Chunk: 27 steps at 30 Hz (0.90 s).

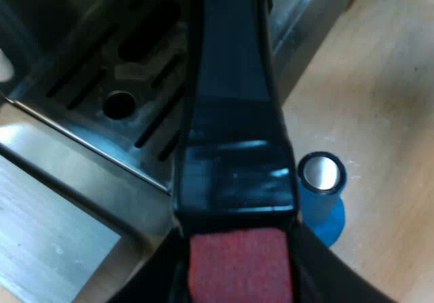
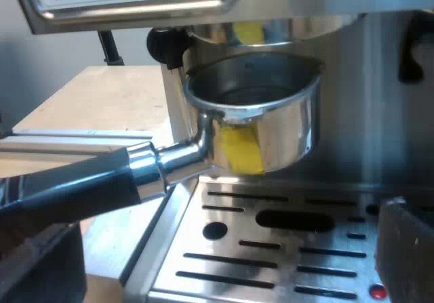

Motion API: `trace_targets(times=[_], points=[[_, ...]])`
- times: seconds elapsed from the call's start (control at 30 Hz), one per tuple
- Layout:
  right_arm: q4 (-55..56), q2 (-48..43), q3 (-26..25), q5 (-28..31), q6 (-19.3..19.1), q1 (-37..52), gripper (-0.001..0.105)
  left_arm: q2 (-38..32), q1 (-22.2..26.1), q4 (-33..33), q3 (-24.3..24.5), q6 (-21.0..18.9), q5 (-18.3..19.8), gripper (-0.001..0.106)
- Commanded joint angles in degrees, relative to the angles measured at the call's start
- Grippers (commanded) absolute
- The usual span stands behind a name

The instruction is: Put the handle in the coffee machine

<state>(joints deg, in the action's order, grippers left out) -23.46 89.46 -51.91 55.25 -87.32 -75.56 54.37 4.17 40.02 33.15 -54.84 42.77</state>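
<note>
Presently, the metal holder (image 2: 254,123) is in my left gripper (image 1: 237,228), whose jaws are closed on its dark handle (image 1: 230,113). The grip sits just ahead of the red end (image 1: 241,266), which lies between my fingers (image 1: 152,272).

Seen from my right wrist, the holder's basket hangs level and open side up, just beneath the round brew head (image 2: 271,28) of the espresso machine (image 2: 380,79). It is not seated in that head: the rim stands a little apart from it. The handle runs back from the basket, passing above one finger of my right gripper (image 2: 224,262). A yellow patch shows on the basket's wall.

My right gripper's jaws stand wide and hold nothing. Between them lies only the slotted drip tray (image 2: 271,249), directly under the basket.

Beyond my left jaws and under the handle, the same drip tray (image 1: 102,79) is visible. A blue tamper (image 1: 322,194) stands upright on the wooden table (image 1: 380,79), near the handle and beside the machine's base, well apart from the tray
</note>
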Motion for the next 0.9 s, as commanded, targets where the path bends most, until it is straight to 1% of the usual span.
trace_targets(times=[0.03,0.1,0.2,0.3,0.43,0.63,0.77,0.83,0.9], points=[[-1.19,0.07,-1.09,0.2,-1.42,-0.1,0.087,-0.58,0.04,-2.37,0.49,0.27,2.39,0.0],[-1.19,0.91,-2.53,0.2,-1.79,-0.1,0.087,-0.58,0.04,-3.68,0.49,0.27,2.51,0.0],[-1.19,0.95,-2.7,0.56,-2.99,-0.1,0.087,-0.58,0.04,-3.7,0.49,0.27,2.24,0.0],[-1.19,0.95,-2.7,0.69,-2.97,-0.1,0.087,-0.58,0.04,-3.7,0.49,0.27,2.25,0.0],[-1.19,0.95,-2.7,0.69,-2.97,-0.1,0.087,-0.58,0.04,-4.13,0.49,0.27,0.33,0.0],[-1.19,0.95,-2.7,0.69,-2.97,-0.1,0.087,0.23,0.04,-4.22,0.49,0.27,0.3,0.0],[-1.19,0.95,-2.7,0.69,-2.97,-0.1,0.087,1.71,0.04,-2.96,0.49,0.27,0.96,0.0],[-1.19,0.95,-2.7,0.69,-2.97,-0.1,0.087,2.86,0.04,-1.16,1.04,1.17,1.03,0.0],[-1.19,0.95,-2.7,0.69,-2.97,-0.1,0.087,3.2,0.04,-0.79,1.2,2.12,1.03,0.0]])
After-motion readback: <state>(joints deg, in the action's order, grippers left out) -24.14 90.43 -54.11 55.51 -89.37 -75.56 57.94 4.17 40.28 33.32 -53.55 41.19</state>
